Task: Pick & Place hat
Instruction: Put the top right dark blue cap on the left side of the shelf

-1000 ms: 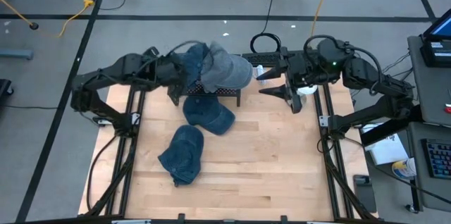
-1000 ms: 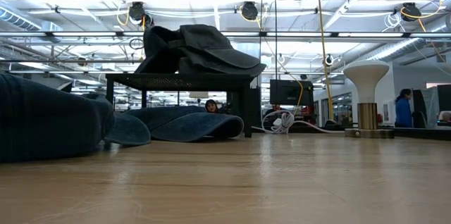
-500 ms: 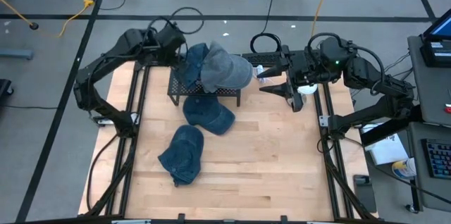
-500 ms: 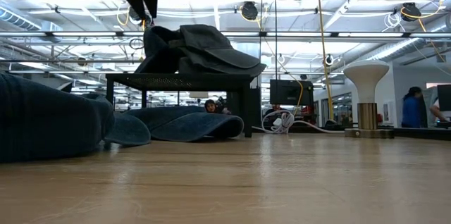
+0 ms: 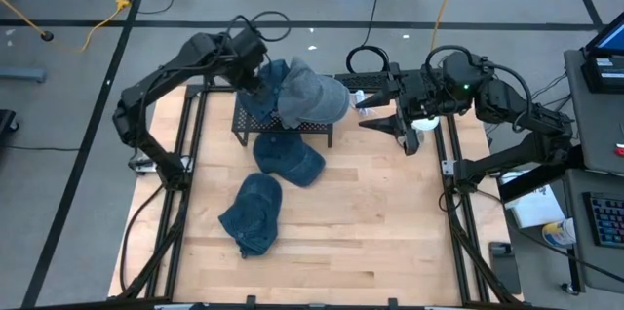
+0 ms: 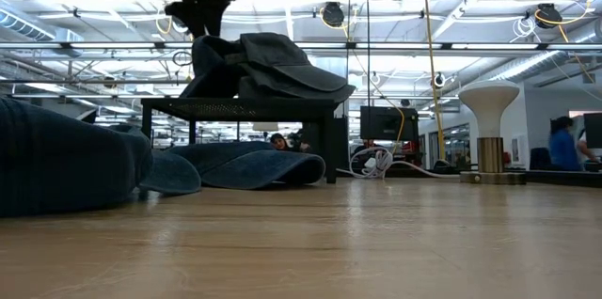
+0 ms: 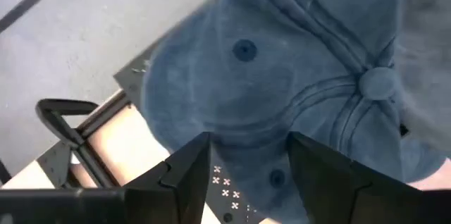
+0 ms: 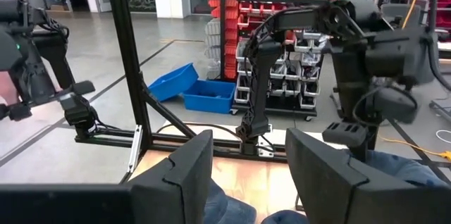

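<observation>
A black perforated rack point(image 5: 322, 127) point(image 6: 240, 106) stands at the table's far middle. Two hats lie stacked on it, a dark blue one point(image 5: 265, 86) point(image 7: 282, 76) and a grey-blue one point(image 5: 314, 96). A third blue hat point(image 5: 290, 159) lies on the wood, partly under the rack. Another point(image 5: 253, 214) lies nearer the front. My left gripper point(image 5: 252, 64) point(image 7: 246, 164) is open and tipped down, just above the far left end of the dark blue hat. I cannot tell whether it touches it. My right gripper point(image 5: 380, 115) point(image 8: 246, 160) waits open and level, right of the rack.
A white mushroom-shaped stand point(image 6: 489, 130) sits on the table's far right, by my right gripper. Cables point(image 5: 366, 57) lie beyond the far edge. Bare wood point(image 5: 380, 232) stretches across the table's near and right parts.
My left gripper has swung from the rack's left side toward the table's far edge, then a little right toward the stacked hats. It has come down over the dark blue hat and rolled at the wrist. The hats have not moved.
</observation>
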